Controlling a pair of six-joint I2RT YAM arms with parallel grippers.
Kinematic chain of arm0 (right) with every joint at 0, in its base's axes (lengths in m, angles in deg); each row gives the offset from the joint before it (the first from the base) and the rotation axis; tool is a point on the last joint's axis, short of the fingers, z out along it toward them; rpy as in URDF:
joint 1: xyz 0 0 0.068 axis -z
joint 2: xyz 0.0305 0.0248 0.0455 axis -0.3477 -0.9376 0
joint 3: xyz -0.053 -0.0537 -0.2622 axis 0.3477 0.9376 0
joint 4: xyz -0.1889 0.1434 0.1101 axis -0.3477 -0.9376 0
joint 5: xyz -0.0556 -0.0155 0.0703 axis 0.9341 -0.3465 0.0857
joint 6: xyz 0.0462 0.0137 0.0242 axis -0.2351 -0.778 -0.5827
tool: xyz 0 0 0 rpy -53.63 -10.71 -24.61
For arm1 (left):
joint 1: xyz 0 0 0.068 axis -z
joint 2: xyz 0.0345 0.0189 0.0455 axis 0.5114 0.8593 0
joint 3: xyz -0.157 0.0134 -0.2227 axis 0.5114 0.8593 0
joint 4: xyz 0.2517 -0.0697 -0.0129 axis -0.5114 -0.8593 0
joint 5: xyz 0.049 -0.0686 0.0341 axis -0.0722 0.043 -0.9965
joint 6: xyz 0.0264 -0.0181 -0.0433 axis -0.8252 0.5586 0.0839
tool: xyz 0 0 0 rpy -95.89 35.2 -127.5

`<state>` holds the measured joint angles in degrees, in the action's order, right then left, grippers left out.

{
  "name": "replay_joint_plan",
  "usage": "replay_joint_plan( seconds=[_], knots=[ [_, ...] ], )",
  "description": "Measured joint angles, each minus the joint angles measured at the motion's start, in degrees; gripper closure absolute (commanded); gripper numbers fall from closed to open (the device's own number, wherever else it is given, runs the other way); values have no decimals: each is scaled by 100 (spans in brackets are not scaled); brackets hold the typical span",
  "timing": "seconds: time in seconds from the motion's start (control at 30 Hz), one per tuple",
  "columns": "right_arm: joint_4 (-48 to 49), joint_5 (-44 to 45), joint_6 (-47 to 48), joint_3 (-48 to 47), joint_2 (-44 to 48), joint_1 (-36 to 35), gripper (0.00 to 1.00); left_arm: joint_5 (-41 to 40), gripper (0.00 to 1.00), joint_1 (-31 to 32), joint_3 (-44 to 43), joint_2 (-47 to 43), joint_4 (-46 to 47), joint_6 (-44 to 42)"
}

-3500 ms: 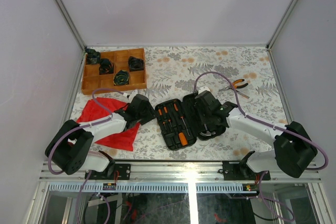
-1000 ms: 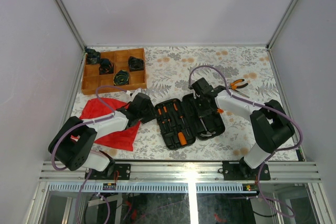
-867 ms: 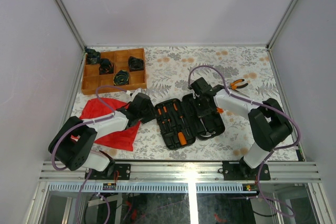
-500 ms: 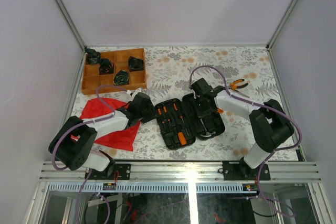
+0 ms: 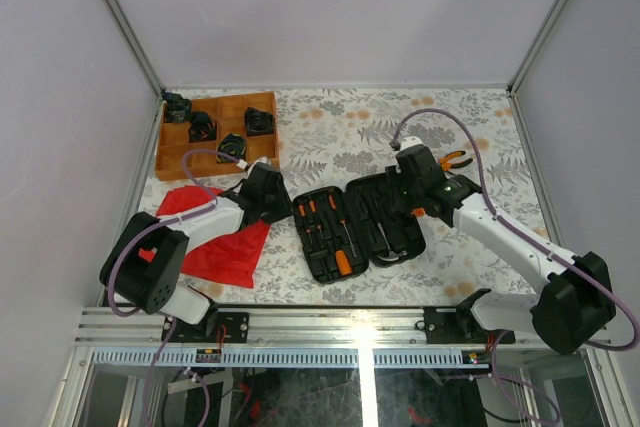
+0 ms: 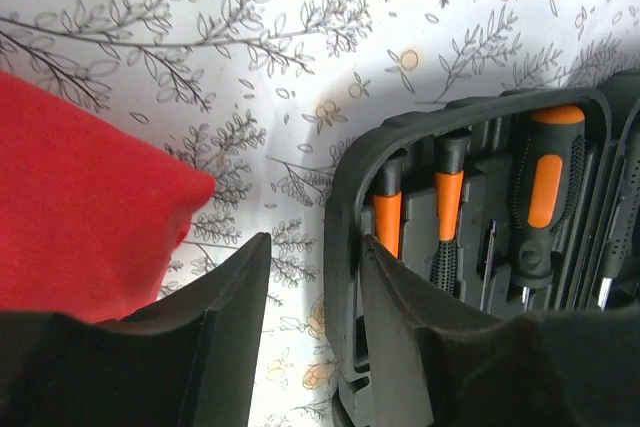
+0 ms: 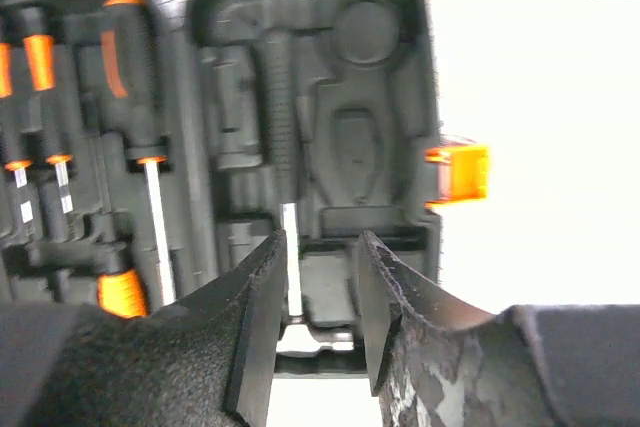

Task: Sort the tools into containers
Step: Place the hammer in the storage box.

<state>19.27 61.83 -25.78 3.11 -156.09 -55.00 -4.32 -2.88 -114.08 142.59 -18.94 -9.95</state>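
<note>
Black tool case (image 7: pixel 340 97) beneath right gripper (image 7: pixel 318 257)

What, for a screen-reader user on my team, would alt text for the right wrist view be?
An open black tool case fills the view from above, the right gripper open and empty over its near edge. Orange-and-black screwdrivers sit in its left half; the right half's moulded slots look mostly bare, with an orange latch on its outer edge.

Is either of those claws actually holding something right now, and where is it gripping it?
Nothing is held. The right claw stands open over a hammer lying in the tool case; the left claw straddles the case's rim, unclamped.
</note>
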Motion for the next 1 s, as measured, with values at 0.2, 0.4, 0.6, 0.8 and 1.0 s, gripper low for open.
replay_joint_plan(
  seconds=[0.2, 0.4, 0.6, 0.8, 1.0],
  knots=[
    [55, 59, -188, 516, 74, 979, 53, 87, 41, -280, -179, 116, -76, -114],
    [275, -754, -385, 1196, 22, 1464, 51, 122, 32, -330, -402, -28, -269, -251],
    [455, -1357, -498, 1438, 9, 1517, 50, 125, 30, -330, -693, -426, -560, -341],
    [597, -2015, -501, 1493, -4, 1574, 50, 120, 29, -330, -1115, -719, -973, -544],
    [627, -2411, -579, 1513, 295, 1554, 49, 103, 28, -330, -1543, -833, -1377, -833]
  ],
)
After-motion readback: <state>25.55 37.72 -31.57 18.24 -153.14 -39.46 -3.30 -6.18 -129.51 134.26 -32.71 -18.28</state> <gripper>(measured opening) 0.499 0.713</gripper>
